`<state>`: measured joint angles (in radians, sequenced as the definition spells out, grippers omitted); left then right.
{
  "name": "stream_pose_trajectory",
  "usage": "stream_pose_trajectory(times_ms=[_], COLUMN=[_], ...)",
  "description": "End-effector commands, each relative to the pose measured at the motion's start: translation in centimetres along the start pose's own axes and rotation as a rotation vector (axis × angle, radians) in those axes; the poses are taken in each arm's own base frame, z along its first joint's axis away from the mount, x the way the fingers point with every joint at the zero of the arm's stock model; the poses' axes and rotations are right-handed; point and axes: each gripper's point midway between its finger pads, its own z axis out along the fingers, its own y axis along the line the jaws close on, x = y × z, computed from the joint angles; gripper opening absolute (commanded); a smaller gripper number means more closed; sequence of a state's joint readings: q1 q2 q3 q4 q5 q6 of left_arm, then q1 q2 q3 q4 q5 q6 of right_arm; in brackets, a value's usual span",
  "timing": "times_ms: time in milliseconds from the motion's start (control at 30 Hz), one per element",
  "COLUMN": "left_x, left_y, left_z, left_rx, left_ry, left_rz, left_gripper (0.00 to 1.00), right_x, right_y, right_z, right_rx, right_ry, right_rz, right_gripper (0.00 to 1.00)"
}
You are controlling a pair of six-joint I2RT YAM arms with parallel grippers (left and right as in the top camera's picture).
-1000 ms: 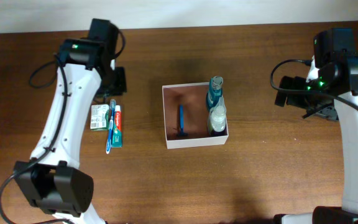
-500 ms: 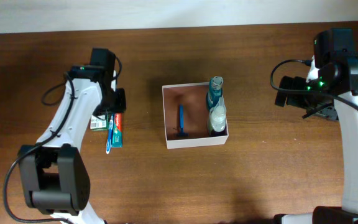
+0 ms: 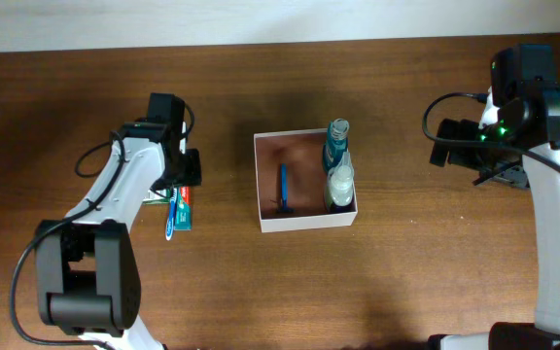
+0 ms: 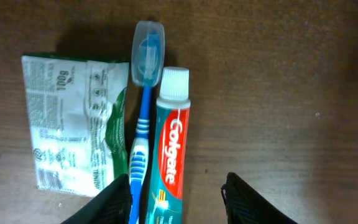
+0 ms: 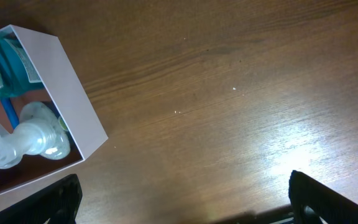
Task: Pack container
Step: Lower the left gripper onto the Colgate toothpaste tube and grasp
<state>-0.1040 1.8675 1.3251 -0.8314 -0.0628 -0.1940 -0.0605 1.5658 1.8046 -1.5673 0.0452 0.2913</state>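
Left pincer (image 4: 176, 202): half open, holds nothing, over the toothpaste (image 4: 171, 155) at the left
Right pincer (image 5: 185, 208): wide open, empty
Container (image 3: 306, 222): middle of the frame, right of the toothpaste
Do it well: grab only the toothpaste, not the toothbrush (image 4: 143, 124) just beside it

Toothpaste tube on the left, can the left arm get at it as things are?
Probably yes. The left tool hangs right above the toothpaste tube, open, nothing covering it. The toothbrush lies tight against its side, so both may get pinched.
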Motion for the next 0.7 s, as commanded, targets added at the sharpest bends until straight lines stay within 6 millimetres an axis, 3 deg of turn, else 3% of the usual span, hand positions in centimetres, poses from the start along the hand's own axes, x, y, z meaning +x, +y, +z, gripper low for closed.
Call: stream_pose_trajectory(times_ms=[0,133,667], left_x=[1.0,1.1,1.0], left_y=[0.1,0.1,0.0], left_z=[1.0,1.4,2.9], left_rx=[0.002,0.003,0.005], left_ry=[0.024,0.018,0.008], left_rz=[0.007,-0.030,-0.038], left_gripper=[0.48,0.42,0.42], right_x=[-0.2,-0.3,-0.3], right_y=[-0.4,-0.4,-0.4], right_z=[-0.8,-0.8,-0.8], right_rx=[0.005,0.004,0.004], right_ry=[-0.033,-0.033,-0.033], right_rz=[0.009,0.009,0.009], right_gripper=[0.98,0.98,0.98])
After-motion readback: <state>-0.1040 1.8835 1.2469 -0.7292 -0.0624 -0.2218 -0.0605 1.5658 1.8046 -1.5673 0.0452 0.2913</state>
